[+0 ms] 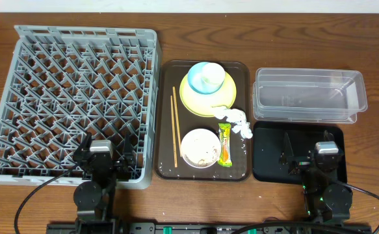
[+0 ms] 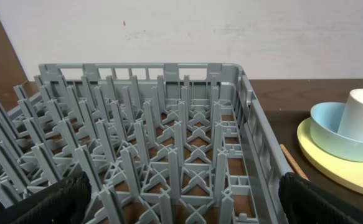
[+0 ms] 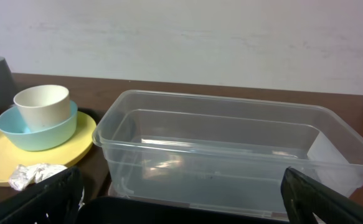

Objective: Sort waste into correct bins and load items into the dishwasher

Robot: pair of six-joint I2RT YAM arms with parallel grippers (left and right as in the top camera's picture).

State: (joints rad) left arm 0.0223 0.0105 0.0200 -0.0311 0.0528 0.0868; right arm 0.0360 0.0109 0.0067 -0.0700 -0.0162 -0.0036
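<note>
The snack wrapper (image 1: 224,145) lies near the right edge of the brown serving tray (image 1: 165,91), with its long axis pointing from the near edge to the far edge. It is to the left of the right gripper (image 1: 311,153), the nearer one, which hangs over the black tray (image 1: 267,172). This one and the left gripper (image 1: 103,155) both have the fingers spread wide and hold nothing.

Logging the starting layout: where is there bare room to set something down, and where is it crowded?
Free: the empty clear tub, the empty grey rack, and bare table right of the tub and black tray. Crowded: the brown tray, holding yellow plate, white bowl, chopsticks, wrapper and tissue; bare mainly along its edges.
</note>
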